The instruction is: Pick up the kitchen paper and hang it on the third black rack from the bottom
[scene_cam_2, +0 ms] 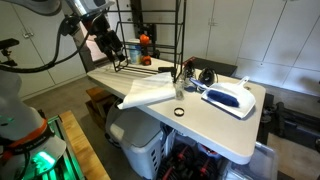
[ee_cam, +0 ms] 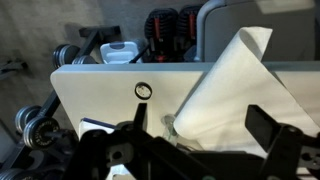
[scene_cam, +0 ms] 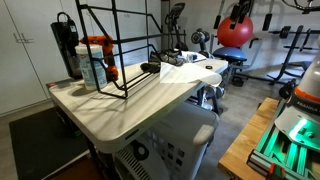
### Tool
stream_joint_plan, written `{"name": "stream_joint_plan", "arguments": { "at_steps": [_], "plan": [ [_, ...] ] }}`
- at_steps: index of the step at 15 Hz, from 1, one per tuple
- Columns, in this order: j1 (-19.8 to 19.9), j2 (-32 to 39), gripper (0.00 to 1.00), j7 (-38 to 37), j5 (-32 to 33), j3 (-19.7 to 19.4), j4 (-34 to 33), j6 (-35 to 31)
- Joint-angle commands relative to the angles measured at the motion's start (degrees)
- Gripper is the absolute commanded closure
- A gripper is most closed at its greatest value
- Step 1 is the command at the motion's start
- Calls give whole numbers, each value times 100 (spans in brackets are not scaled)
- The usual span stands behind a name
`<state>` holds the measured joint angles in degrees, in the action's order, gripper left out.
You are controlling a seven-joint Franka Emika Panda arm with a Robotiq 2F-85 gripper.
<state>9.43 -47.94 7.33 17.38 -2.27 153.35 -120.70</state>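
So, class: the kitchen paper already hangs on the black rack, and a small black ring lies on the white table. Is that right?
No. The kitchen paper does not hang on the black rack; it lies on the white table, as the wrist view shows. The small black ring does lie on the white table.

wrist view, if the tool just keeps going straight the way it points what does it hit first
Probably the kitchen paper lying on the white table: it sits straight ahead between the fingers of the open tool. Depth is unclear, so take that loosely.
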Motion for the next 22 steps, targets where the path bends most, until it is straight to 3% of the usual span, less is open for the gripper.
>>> {"name": "stream_joint_plan", "arguments": {
  "at_steps": [1,2,8,9,14,17,22],
  "plan": [
    [-27,211,0,-679,804,774,714,-579],
    [-41,678,0,-807,996,1018,372,-585],
    [-106,2061,0,-1800,2573,1997,534,-1427],
    [-391,1565,0,-1532,2207,1612,529,-1077],
    [-442,2119,0,-1828,2588,1687,459,-1206],
    [-375,2338,0,-2135,3213,1812,430,-1262],
    [-681,3112,0,-2298,4022,1650,441,-1551]
  ]
}}
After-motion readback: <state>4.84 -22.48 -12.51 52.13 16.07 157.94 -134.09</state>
